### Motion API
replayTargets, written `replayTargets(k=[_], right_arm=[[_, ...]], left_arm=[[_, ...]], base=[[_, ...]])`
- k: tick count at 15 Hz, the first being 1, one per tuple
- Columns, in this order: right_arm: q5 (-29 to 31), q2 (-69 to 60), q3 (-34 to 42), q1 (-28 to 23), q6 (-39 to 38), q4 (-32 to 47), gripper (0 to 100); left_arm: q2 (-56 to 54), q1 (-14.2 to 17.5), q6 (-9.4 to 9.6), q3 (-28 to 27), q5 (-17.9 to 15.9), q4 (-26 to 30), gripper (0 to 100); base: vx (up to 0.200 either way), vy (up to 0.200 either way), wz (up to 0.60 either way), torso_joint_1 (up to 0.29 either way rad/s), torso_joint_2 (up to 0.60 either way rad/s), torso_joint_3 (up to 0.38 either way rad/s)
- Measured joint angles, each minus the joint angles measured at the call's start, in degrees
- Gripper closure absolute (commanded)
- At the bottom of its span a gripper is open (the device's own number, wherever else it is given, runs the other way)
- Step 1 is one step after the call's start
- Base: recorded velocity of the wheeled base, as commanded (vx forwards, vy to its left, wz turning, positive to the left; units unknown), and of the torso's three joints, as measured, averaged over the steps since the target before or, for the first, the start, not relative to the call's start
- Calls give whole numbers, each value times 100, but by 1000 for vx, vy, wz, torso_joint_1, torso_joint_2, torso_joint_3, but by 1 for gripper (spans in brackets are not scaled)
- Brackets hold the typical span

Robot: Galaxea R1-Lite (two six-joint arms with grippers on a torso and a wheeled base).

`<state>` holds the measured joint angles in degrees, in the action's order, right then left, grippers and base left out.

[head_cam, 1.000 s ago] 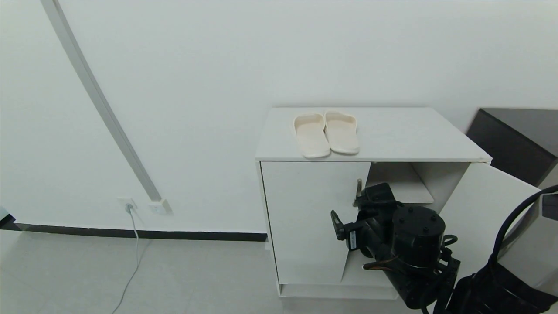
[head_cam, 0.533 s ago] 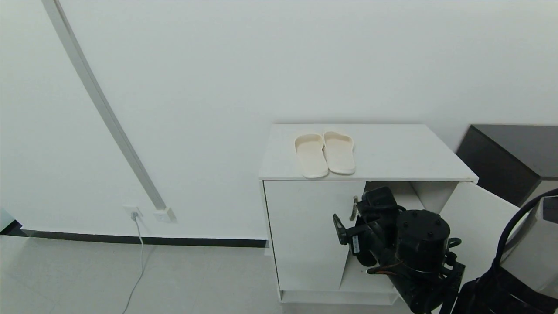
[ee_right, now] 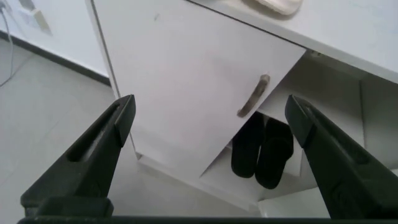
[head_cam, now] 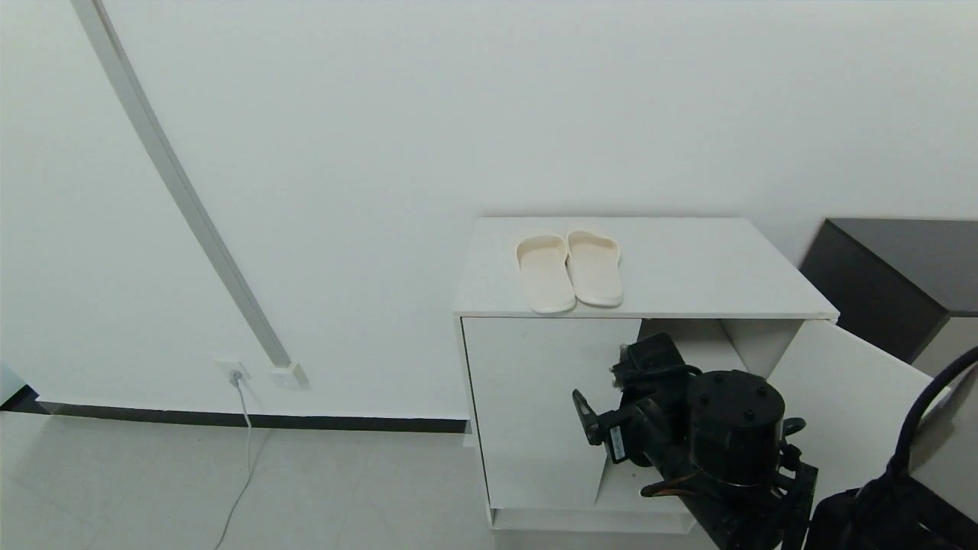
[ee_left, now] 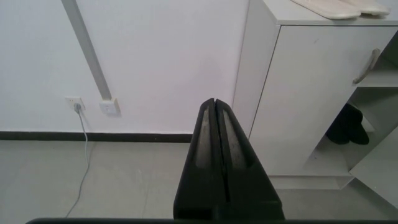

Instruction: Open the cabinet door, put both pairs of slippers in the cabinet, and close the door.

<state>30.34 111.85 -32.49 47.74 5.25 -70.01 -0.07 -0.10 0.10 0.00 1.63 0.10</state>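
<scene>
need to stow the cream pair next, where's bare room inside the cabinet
The upper shelf in the open half looks bare as far as it shows. The bottom shelf has a free strip beside the black slippers, on the open door's side. Crowded spot: where the slippers stand, just behind the closed door's edge.

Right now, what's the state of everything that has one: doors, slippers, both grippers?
Left door: shut.
Right door: swung open.
Cream slippers: side by side on top of the cabinet, not yet stowed.
Black slippers: inside the cabinet, on the bottom shelf.
Left gripper: fingers shut, holding nothing.
Right gripper: fingers wide open, holding nothing.
</scene>
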Motion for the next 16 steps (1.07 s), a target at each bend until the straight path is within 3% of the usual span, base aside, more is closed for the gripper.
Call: replayTargets(k=[4, 8, 11, 16], right_arm=[[0, -612, -712, 91, -591, 1716, 0], [23, -822, -1977, 33, -1083, 2983, 0], [55, -767, -2671, -190, -1139, 3254, 0], [37, -512, -2837, -279, -1148, 3266, 0]], left_arm=[[0, 0, 0, 0, 0, 0, 100], [0, 2, 0, 0, 0, 0, 100], [0, 0, 0, 0, 0, 0, 100], [0, 0, 0, 0, 0, 0, 100]], base=[[0, 0, 0, 0, 0, 0], [0, 0, 0, 0, 0, 0], [0, 0, 0, 0, 0, 0], [40, 0, 0, 0, 0, 0]])
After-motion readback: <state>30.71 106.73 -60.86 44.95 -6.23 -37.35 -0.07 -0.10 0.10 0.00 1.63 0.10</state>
